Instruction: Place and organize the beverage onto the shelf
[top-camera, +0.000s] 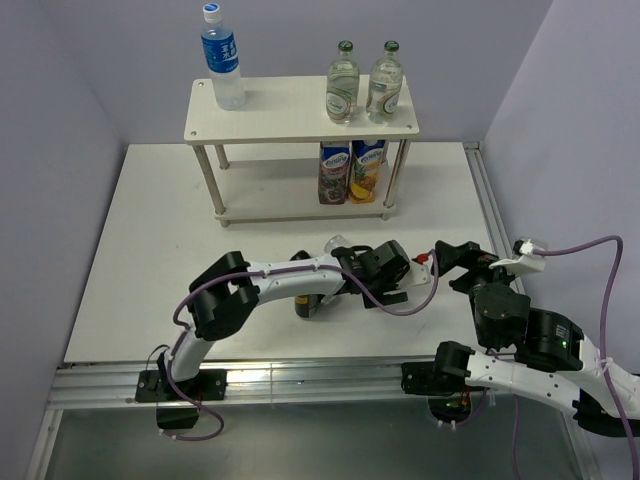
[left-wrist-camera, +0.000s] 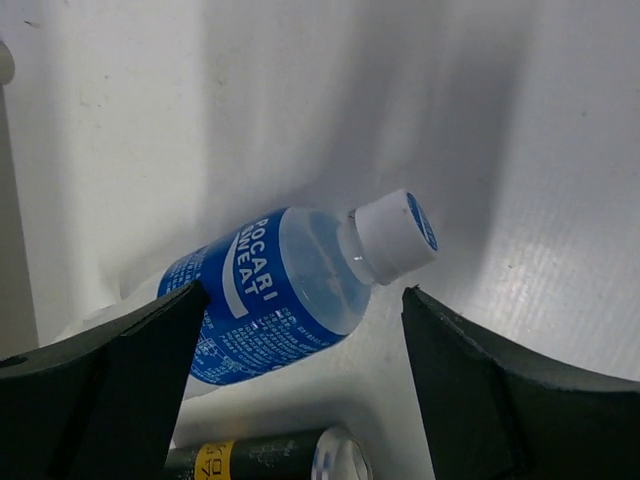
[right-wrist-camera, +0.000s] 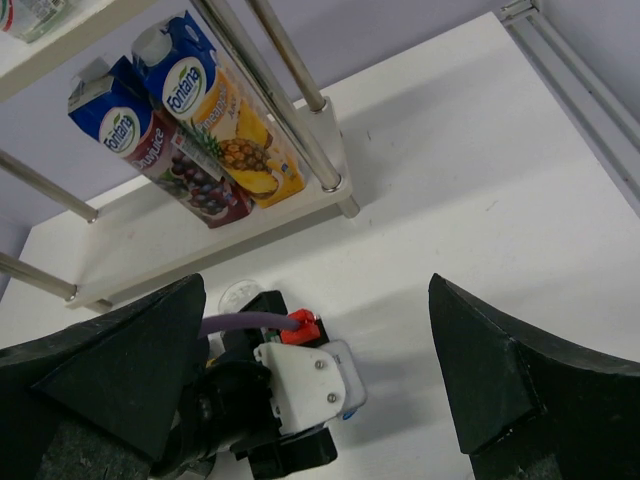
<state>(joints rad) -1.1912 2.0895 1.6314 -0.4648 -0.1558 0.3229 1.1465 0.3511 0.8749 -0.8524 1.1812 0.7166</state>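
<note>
The shelf (top-camera: 290, 108) stands at the back of the table. On its top board stand one blue-labelled water bottle (top-camera: 221, 58) at the left and two green-capped glass bottles (top-camera: 342, 84) at the right. My left gripper (top-camera: 347, 262) is open, low over the table's middle. Its fingers straddle a second water bottle (left-wrist-camera: 275, 290) that lies on its side with its white cap to the right; I cannot tell whether they touch it. A dark can (left-wrist-camera: 255, 456) lies just nearer in that view and shows under the arm (top-camera: 305, 302). My right gripper (top-camera: 452, 267) is open and empty, close to the right of the left wrist.
Two juice cartons (top-camera: 350, 172) stand on the shelf's lower board at the right; they also show in the right wrist view (right-wrist-camera: 190, 130). The left wrist's white camera mount (right-wrist-camera: 300, 385) sits beyond my right fingers. A metal rail (top-camera: 490, 215) runs along the table's right edge.
</note>
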